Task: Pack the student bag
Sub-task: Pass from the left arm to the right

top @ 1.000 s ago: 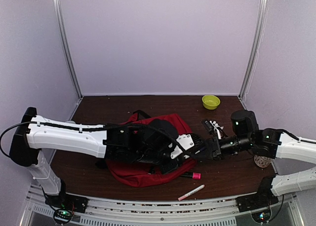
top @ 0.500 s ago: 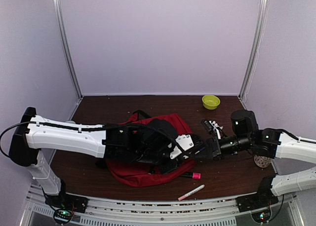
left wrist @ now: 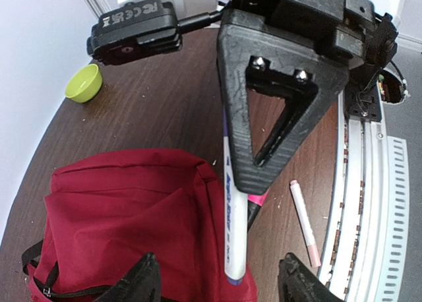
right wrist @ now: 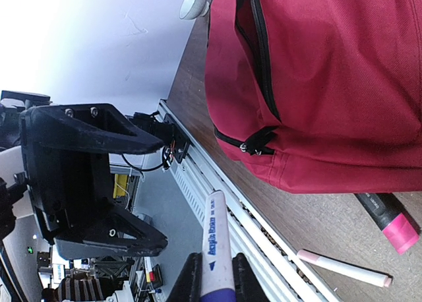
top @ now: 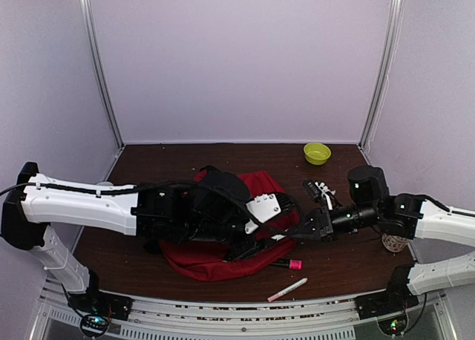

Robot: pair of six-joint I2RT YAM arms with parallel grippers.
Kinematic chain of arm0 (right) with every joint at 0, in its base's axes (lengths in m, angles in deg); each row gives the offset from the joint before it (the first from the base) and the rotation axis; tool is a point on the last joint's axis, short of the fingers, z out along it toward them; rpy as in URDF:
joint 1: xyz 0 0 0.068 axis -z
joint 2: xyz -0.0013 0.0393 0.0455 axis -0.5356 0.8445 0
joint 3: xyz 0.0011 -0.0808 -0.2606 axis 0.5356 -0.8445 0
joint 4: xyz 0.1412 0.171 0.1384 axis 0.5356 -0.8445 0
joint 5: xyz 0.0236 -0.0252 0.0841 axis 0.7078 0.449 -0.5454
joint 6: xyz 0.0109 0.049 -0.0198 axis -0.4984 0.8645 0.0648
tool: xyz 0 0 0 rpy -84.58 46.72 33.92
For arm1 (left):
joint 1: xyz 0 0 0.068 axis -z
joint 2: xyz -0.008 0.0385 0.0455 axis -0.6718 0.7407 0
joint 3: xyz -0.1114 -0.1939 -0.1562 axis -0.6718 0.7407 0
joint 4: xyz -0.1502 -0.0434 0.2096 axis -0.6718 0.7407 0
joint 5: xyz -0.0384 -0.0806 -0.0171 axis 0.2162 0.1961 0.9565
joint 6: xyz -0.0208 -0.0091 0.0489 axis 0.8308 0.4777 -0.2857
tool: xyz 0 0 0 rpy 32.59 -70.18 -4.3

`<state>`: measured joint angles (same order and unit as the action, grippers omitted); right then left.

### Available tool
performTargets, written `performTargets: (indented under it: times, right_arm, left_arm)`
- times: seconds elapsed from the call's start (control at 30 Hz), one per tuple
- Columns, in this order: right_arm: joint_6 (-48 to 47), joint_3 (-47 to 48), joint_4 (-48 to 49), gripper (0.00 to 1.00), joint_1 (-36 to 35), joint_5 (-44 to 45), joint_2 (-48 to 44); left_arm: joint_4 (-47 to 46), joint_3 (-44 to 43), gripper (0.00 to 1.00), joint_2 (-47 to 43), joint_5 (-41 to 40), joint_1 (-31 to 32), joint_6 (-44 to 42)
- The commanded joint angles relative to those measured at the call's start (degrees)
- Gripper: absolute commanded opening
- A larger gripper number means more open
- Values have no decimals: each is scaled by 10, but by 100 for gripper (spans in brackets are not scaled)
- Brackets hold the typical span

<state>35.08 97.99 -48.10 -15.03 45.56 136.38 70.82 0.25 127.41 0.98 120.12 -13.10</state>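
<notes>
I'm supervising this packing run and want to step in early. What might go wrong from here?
The right gripper pinches the white marker with much of its length sticking out, so it may swing or slip. The open left gripper sits close to its tip; the arms might bump. The student bag shows no spread opening, so the marker may just press fabric.

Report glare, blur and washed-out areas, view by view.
Top external: even, soft light, no glare, the student bag sharp. Left wrist: the wall at upper left washes out pale, bag crisp. Right wrist: upper left blown to white; the marker in the right gripper is close and slightly soft.
</notes>
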Motion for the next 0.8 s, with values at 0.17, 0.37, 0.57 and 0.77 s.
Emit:
performTargets:
  times: [0.17, 0.37, 0.57, 0.77]
  right_arm:
    - [-26, 10, 13, 0, 2, 17, -7]
    - [-3, 20, 67, 0, 2, -3, 0]
    - [12, 38, 101, 0, -1, -16, -2]
    - [31, 45, 142, 0, -15, -28, 8]
  left_arm:
    - [-41, 80, 63, -82, 27, -50, 41]
    - [-113, 145, 58, -123, 117, -75, 58]
    - [-201, 193, 56, -164, 212, -88, 73]
    - [-233, 188, 54, -153, 233, -93, 85]
